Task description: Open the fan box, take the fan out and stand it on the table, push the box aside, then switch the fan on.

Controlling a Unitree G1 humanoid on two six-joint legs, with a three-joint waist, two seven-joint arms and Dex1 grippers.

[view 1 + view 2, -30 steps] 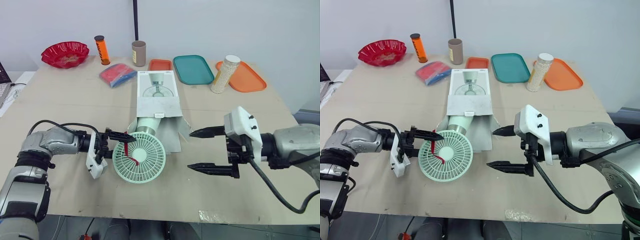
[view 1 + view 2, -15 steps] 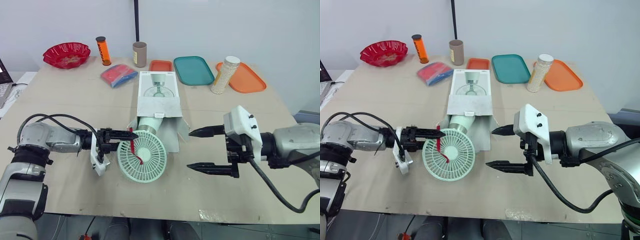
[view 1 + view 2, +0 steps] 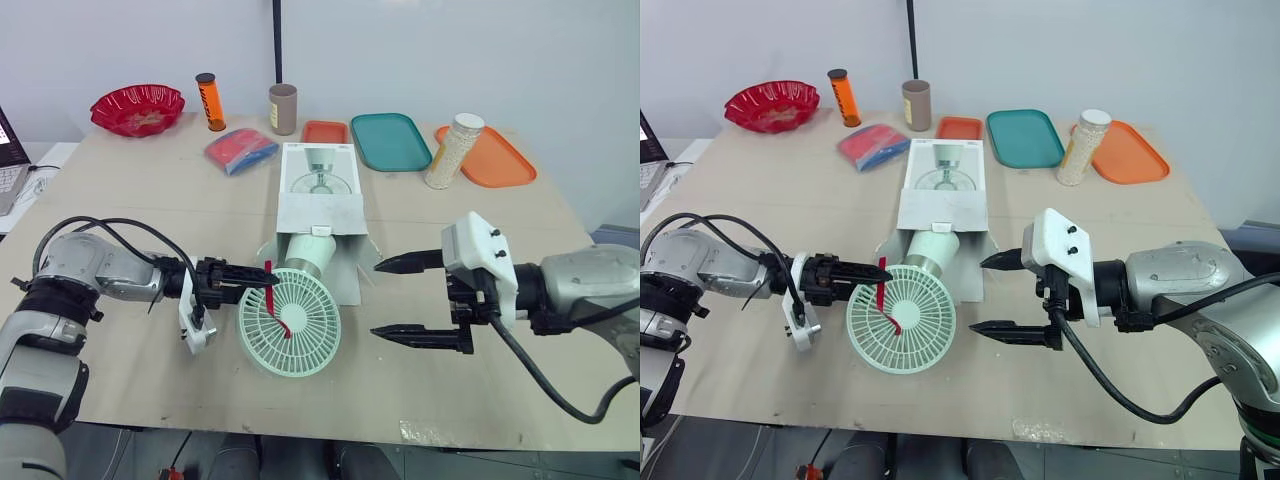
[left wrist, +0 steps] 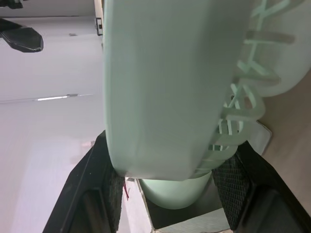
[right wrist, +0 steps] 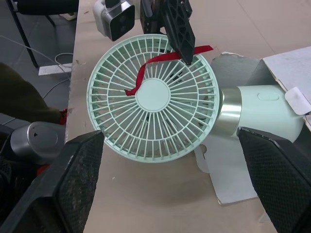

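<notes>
- Since a second ago the fan has slid a little to the right. Your left gripper has gone with it, while your right gripper has held its place.
- The mint-green fan lies in the middle of the table, just near of the open box, with its round grille facing up and toward you. Its body points back into the box mouth, where its far end is hidden.
- A red ribbon runs across the grille.
- Your left gripper is clamped on the grille's left rim. The left wrist view shows the rim between both pads. From the head you see only the upper finger; the other is behind the fan head.
- You cannot tell whether the fan head rests on the table or is lifted off it.
- Your right gripper hangs to the right of the fan, near the box's right flap, jaws spread wide and holding nothing.
- Along the far side, left to right, stand a red bowl, an orange tube, a brown cup, a small orange tray, a teal tray, a jar and a large orange tray. A red-and-blue packet lies just near of the cup.
- A laptop is cut off at the left edge.
</notes>
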